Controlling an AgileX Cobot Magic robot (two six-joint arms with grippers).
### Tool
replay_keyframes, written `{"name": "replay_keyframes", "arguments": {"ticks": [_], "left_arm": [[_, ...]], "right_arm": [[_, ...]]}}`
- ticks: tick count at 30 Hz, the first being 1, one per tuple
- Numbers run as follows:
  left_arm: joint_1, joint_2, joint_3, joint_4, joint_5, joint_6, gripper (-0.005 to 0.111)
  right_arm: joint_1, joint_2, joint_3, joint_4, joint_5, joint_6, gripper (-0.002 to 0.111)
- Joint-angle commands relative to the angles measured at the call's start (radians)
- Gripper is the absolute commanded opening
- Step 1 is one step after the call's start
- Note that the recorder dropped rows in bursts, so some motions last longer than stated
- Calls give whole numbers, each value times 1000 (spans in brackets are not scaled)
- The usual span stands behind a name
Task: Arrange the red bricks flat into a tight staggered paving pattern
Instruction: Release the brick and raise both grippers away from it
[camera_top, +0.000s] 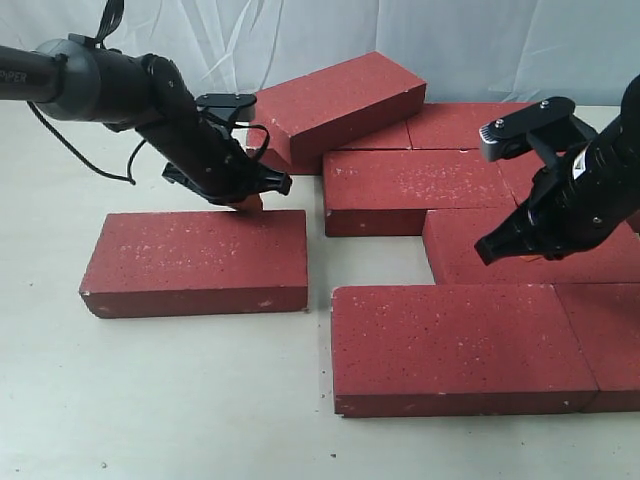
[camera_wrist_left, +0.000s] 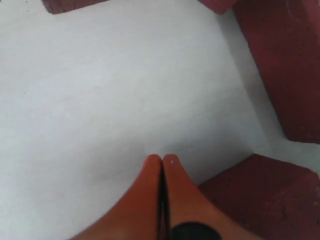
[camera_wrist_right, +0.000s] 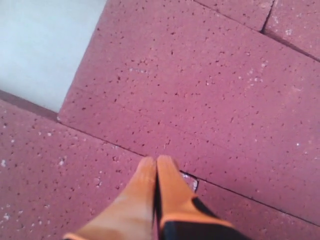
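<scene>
Closest to the near edge of the pale tabletop (camera_top: 200, 420), in its right half, a dark red rectangular paving brick (camera_top: 455, 345) with a grainy, white-specked face lies flat. Its short end touches a second brick (camera_top: 612, 335) that runs out of view at the right edge. Behind them a third brick (camera_top: 455, 245) lies flat, set sideways from their seam. A fourth brick (camera_top: 415, 185) lies behind that, set sideways again. A small bare patch of tabletop shows where these meet. Toward the far edge more red bricks (camera_top: 465, 125) lie flat, and a tilted brick (camera_top: 335, 100) rests slanted across them. A lone brick (camera_top: 195, 260) lies flat toward the left edge, a gap apart from the group.

The left gripper (camera_top: 250, 200) sits at the far long side of the lone brick, near the corner that faces the group. Its jaws are closed with nothing between them. In the left wrist view the orange fingertips (camera_wrist_left: 150, 175) press together over bare tabletop, with a brick corner just beside them. Whether they touch the brick I cannot tell.

The right gripper (camera_top: 532, 257) is low over the third brick. Its jaws are closed and empty too. In the right wrist view its orange fingertips (camera_wrist_right: 167, 172) meet above a seam between two bricks. Whether they rest on the surface I cannot tell.
</scene>
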Motion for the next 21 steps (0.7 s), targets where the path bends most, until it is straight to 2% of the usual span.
{"name": "replay_keyframes", "arguments": {"ticks": [1,6,9,13,17,21], "left_arm": [[12,-26,-6,-8,1,2,0],[89,-142,-6,33,-16,-8,0],[175,-223,23,49,11,-8,0],[314,-326,161,58,43,-8,0],[431,-400,340,99,49,-20,0],[477,-407,465,81,21,-25,0]], "right_arm": [[-5,-9,2,15,-19,-5,-1],[0,-7,2,146,-103,-53,-1],[43,-5,2,292,-142,-149,-1],[152,29,-28,488,-204,-322,-1],[241,163,-206,506,-181,-342,-1],[263,336,-450,481,25,-308,-1]]}}
